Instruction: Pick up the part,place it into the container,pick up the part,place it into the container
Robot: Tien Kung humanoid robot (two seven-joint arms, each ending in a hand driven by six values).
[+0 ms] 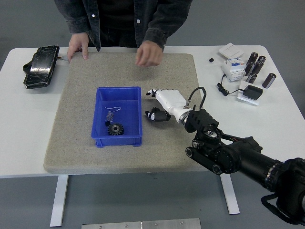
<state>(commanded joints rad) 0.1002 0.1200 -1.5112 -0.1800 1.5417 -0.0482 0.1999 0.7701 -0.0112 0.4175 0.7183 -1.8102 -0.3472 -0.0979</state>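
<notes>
On the grey felt mat (95, 148), the robot's white right hand (164, 104) curls its fingers around a small black gear-shaped part (154, 114).
Just left sits the blue plastic container (137, 117), with another black gear (114, 129) inside; farther back, a person's hand (77, 46) rests on the mat's far edge and another hand (148, 53) hovers above it.

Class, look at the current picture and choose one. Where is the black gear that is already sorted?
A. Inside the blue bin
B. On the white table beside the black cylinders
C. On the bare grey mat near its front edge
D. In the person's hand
A: a black gear lies on the floor of the blue bin, left of the right hand.
</notes>
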